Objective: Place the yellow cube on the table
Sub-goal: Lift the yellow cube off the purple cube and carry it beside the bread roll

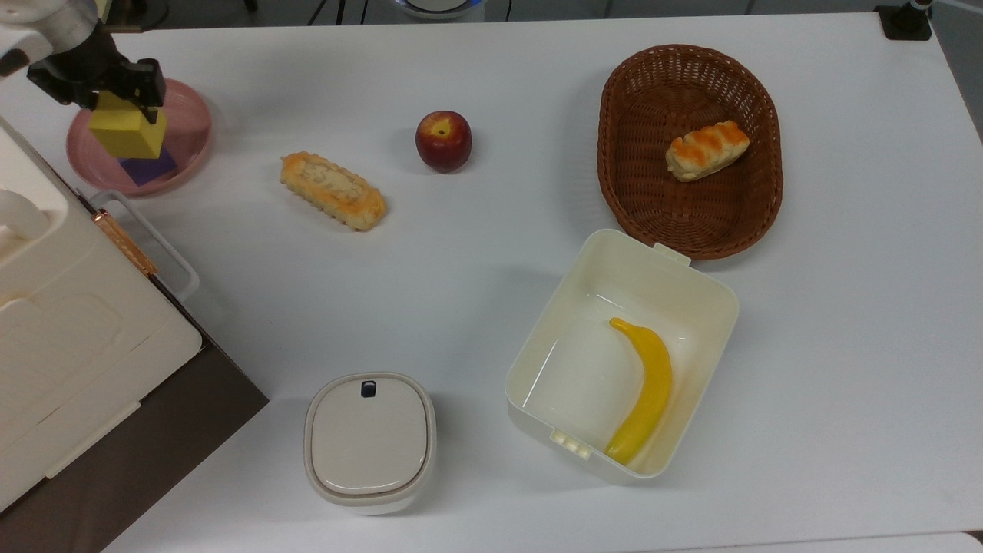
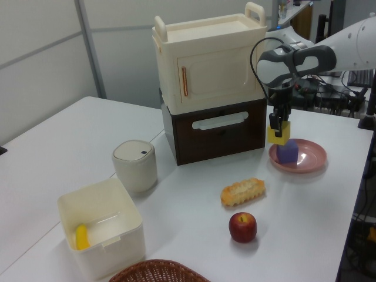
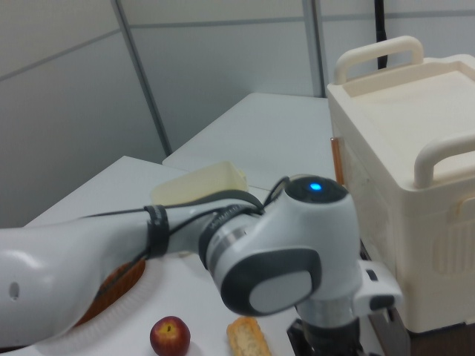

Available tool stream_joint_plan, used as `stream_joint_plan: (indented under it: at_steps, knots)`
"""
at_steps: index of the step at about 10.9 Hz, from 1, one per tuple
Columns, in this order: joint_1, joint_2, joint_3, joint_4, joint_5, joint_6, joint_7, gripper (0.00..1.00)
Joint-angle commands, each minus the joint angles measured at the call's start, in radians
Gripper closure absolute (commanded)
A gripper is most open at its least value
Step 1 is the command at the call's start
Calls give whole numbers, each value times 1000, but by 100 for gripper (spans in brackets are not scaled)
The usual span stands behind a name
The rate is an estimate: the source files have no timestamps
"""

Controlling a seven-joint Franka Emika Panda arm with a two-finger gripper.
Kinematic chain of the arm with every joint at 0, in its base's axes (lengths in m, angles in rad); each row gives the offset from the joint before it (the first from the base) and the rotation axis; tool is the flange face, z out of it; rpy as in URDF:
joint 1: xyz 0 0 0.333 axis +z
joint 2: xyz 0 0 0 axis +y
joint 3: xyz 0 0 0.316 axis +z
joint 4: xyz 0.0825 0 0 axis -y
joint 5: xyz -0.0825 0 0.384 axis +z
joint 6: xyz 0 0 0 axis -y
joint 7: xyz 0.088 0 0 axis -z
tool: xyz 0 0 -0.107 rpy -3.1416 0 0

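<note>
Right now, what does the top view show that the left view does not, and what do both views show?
The top view alone shows the bread roll lying inside the wicker basket and the full length of the banana. The left view alone shows from the side the lifted yellow cube and the purple cube on the pink plate. Both show the end effector gripping the yellow cube, the apple and the table.

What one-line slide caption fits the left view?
Gripper lifts the yellow cube off the purple cube on the pink plate.
</note>
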Motion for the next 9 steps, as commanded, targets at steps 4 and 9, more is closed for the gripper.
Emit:
stream_joint_plan:
  at_steps: [4,9]
  knots:
    - [112,-46,130,-36,-11,-31,254,50]
    - [377,-18,130,-27,-6,-24,496,38]
